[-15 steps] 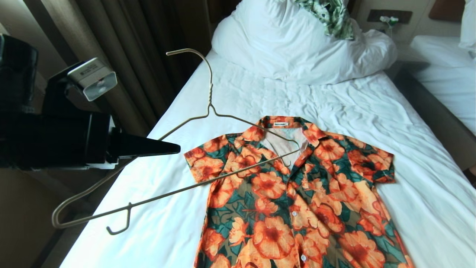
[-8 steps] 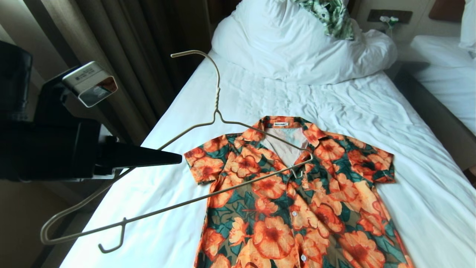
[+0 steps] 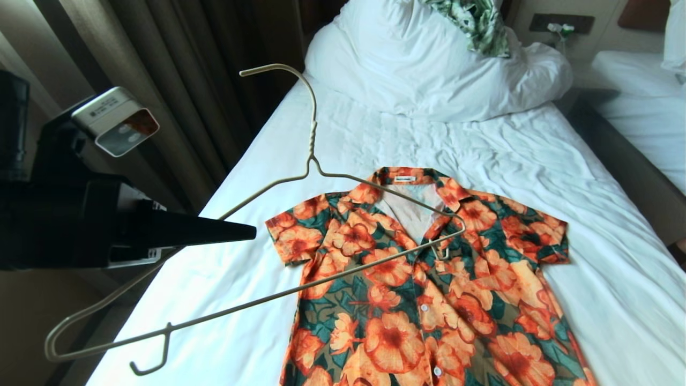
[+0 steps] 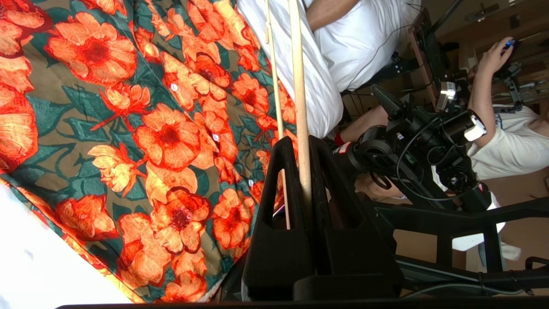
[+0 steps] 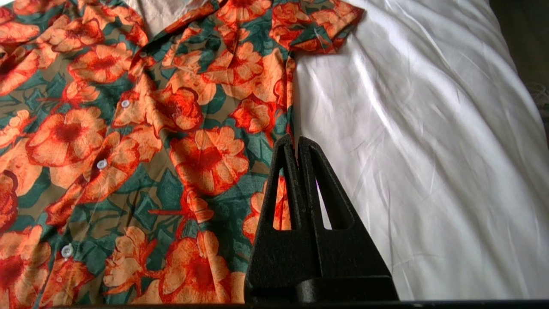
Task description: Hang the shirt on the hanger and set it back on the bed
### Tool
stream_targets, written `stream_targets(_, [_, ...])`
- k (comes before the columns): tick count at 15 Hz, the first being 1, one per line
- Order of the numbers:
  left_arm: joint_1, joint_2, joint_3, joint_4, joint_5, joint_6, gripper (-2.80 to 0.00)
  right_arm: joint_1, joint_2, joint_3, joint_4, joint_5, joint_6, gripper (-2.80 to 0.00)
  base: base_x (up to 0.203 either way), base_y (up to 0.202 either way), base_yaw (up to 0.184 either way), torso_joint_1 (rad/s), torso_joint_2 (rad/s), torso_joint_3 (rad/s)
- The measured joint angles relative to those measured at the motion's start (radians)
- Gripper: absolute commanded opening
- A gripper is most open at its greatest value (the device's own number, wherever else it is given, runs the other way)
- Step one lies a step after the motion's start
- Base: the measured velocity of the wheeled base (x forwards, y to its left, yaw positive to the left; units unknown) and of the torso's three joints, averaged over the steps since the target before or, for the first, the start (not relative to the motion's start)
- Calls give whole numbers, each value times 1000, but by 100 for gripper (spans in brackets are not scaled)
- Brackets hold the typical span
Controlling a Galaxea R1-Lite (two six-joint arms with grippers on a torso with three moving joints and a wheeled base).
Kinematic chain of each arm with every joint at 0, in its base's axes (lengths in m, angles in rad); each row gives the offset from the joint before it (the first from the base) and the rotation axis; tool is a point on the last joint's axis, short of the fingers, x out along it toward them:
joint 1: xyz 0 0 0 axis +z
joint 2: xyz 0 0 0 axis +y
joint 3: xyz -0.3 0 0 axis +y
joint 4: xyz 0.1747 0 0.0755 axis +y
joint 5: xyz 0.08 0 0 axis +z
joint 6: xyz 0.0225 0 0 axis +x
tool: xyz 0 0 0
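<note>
The orange-flowered shirt [image 3: 423,284] lies flat and buttoned on the bed [image 3: 348,134], collar toward the pillow. My left gripper [image 3: 252,232] is at the bed's left edge, shut on one sloping wire of the cream hanger [image 3: 311,140]. The hanger is tilted, hook up toward the pillow. Its far shoulder end hovers over the open collar; I cannot tell if it touches. In the left wrist view the hanger wire [image 4: 298,77] runs between the shut fingers [image 4: 281,171], above the shirt [image 4: 128,128]. My right gripper [image 5: 297,143] is shut and empty over the shirt's side edge [image 5: 274,98].
A bulky white pillow [image 3: 429,69] with a green-and-white leaf-print cloth [image 3: 477,21] lies at the head of the bed. Dark curtains [image 3: 187,80] hang on the left. A second bed [image 3: 643,102] stands on the right. A seated person [image 4: 506,141] shows in the left wrist view.
The hanger has swung: its far end has slid right across the collar opening, and its near end has dropped down and left. My left arm has drawn back slightly.
</note>
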Motion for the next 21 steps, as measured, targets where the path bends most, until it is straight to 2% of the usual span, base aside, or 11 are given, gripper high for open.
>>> stream_targets(2, [0,-8,0,-2,1,-1,-280,0,52,-40,-1,5,13,-280,0,0,0,0,0,0])
stream_targets(5, [0,-16,-1,-4,1,0,-280,0,190,-132,-4,24,85,-280,0,0,0,0,0,0])
stream_targets(9, [-1,-30,4,-4,-3,-1,-280,0,462,-309,-8,69,187,-280,0,0,0,0,0,0])
stream_targets(13, [-5,-30,37,-5,5,0,-280,-3,796,-506,-6,119,249,-280,0,0,0,0,0,0])
stream_targets(17, [63,4,62,-7,7,50,-280,-4,1224,-752,-7,135,288,-280,0,0,0,0,0,0])
stream_targets(21, [91,36,65,-7,6,59,-280,8,1616,-1099,47,144,306,-280,0,0,0,0,0,0])
